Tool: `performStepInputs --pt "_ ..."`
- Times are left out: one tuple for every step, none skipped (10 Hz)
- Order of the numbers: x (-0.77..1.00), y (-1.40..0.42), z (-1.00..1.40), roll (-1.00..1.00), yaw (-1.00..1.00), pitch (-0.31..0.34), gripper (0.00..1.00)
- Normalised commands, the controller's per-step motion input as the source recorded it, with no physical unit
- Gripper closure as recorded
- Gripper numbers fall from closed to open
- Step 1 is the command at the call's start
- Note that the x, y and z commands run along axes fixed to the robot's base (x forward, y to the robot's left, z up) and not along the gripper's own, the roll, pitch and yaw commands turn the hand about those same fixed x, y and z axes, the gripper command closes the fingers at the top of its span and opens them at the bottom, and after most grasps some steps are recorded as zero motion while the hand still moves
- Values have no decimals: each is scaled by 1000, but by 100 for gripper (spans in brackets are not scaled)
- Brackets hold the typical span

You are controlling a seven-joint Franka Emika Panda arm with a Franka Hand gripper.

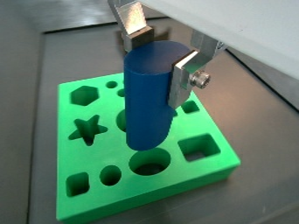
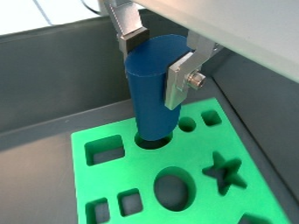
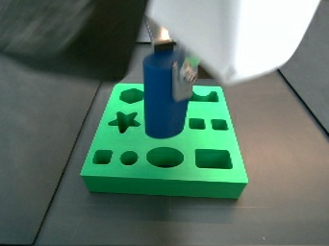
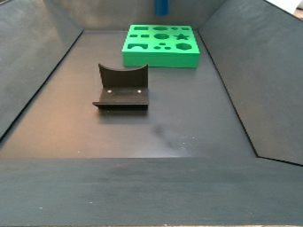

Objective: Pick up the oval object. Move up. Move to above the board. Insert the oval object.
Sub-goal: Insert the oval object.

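Observation:
My gripper (image 1: pixel 160 57) is shut on the oval object (image 1: pixel 149 101), a tall smooth blue peg, and holds it upright by its upper end. One finger (image 1: pixel 184 79) presses its side. The peg hangs over the middle of the board (image 1: pixel 70 206), a thick green block with star, hexagon, round and square holes. Both wrist views show this; in the other one the gripper (image 2: pixel 158 61) holds the peg (image 2: pixel 149 101) over the board (image 2: pixel 251 206). In a side view the peg (image 3: pixel 161 96) stands over the board (image 3: pixel 161 183). In the far side view the peg (image 4: pixel 162 7) is above the board (image 4: pixel 160 55).
The dark fixture (image 4: pixel 120 89) stands on the floor nearer the camera than the board. Sloping dark bin walls (image 4: pixel 42 80) close in the floor on all sides. The board lies at the far end of the bin.

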Motion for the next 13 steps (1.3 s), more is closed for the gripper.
performStepInputs --pt "0 -31 -146 16 -994 3 100" --pt "0 0 -154 0 -1000 0 100" --pt "0 0 -151 0 -1000 0 100" --pt "0 0 -134 0 -1000 -26 100" --pt "83 0 0 0 -149 0 100" --pt "0 0 -86 0 0 0 100" --pt "66 -89 -274 64 0 0 100" --pt "17 -111 -323 80 -6 0 100" --pt "0 -14 -249 33 -6 -3 100" --pt "0 -40 -263 44 -14 0 100" --pt "0 -34 -251 27 -20 0 100" --pt "0 -60 -260 33 0 0 100" --pt "51 -123 -260 24 0 0 100"
